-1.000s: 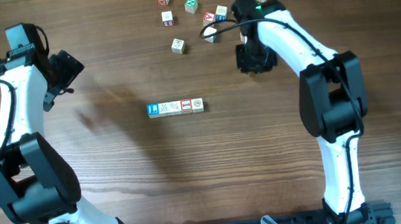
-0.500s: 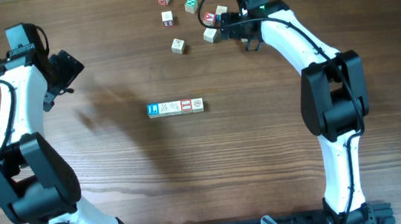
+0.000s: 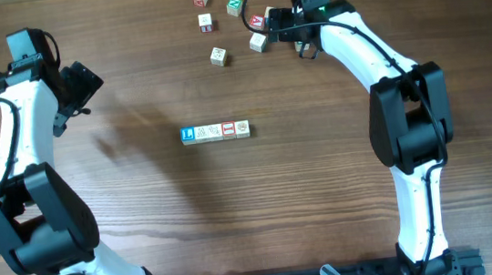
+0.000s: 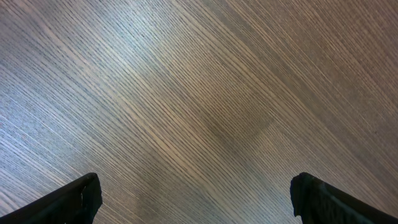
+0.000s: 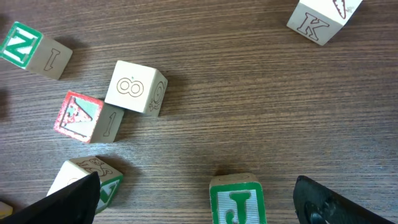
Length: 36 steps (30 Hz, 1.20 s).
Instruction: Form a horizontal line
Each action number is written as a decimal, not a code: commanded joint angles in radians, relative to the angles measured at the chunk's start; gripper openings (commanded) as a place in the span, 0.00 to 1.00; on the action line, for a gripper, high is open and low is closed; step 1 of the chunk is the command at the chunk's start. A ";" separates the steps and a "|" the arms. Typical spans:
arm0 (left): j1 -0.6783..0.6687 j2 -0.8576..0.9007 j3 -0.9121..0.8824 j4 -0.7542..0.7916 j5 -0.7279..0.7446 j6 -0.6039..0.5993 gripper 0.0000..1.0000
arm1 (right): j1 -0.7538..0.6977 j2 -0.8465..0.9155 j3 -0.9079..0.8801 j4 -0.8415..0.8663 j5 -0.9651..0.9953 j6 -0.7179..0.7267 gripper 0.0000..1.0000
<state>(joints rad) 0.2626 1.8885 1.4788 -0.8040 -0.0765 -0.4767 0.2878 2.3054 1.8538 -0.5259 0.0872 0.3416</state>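
Five-cube horizontal line (image 3: 215,132) at centre, right gripper (image 5: 196,186) spread wide over loose cubes (image 5: 135,87) — left gripper (image 4: 194,185) released too.

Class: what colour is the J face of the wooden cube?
Green. The J cube shows best in the right wrist view.

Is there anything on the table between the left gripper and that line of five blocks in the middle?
Nothing visible. The left gripper hangs open over bare wood, and only bare table lies between it and the horizontal line. The loose cubes sit farther back, off that path.
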 commanded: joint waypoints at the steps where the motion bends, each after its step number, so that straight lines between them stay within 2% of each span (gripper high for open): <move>1: 0.000 -0.011 0.008 0.002 0.001 -0.002 1.00 | -0.001 -0.006 0.003 0.003 0.011 -0.001 1.00; 4: 0.000 -0.011 0.008 0.002 0.001 -0.002 1.00 | -0.001 -0.006 0.003 0.002 0.055 -0.019 1.00; 6: 0.000 -0.011 0.008 0.002 0.001 -0.002 1.00 | -0.001 -0.006 0.003 0.001 0.139 -0.105 1.00; 10: 0.000 -0.011 0.008 0.002 0.001 -0.002 1.00 | -0.001 -0.006 0.003 -0.021 0.102 -0.128 1.00; 11: 0.000 -0.011 0.008 0.002 0.001 -0.002 1.00 | -0.003 -0.010 0.007 -0.029 0.093 -0.060 1.00; 12: 0.000 -0.011 0.008 0.002 0.001 -0.002 1.00 | -0.013 -0.027 0.008 -0.041 0.054 0.082 1.00; 13: -0.001 -0.011 0.008 0.002 0.001 -0.002 1.00 | -0.027 -0.055 0.008 -0.035 -0.023 0.103 1.00; 15: -0.001 -0.011 0.008 0.002 0.001 -0.002 1.00 | -0.053 -0.148 0.007 -0.036 -0.103 0.093 1.00; 18: 0.000 -0.011 0.008 0.002 0.001 -0.002 1.00 | -0.073 -0.367 0.007 -0.096 -0.078 -0.051 1.00; 23: 0.000 -0.011 0.008 0.002 0.001 -0.002 1.00 | -0.119 -0.624 0.006 -0.392 -0.008 -0.158 1.00; 28: 0.000 -0.011 0.008 0.002 0.001 -0.002 1.00 | -0.143 -0.823 -0.021 -0.610 0.108 -0.159 1.00; 31: 0.000 -0.011 0.008 0.002 0.001 -0.002 1.00 | -0.143 -0.942 -0.163 -0.587 0.140 -0.155 1.00; 36: 0.000 -0.011 0.008 0.002 0.001 -0.002 1.00 | -0.143 -1.246 -0.688 -0.296 0.133 -0.153 1.00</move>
<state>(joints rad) 0.2626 1.8885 1.4788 -0.8043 -0.0769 -0.4767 0.1448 1.1667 1.3396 -0.8909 0.2043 0.1982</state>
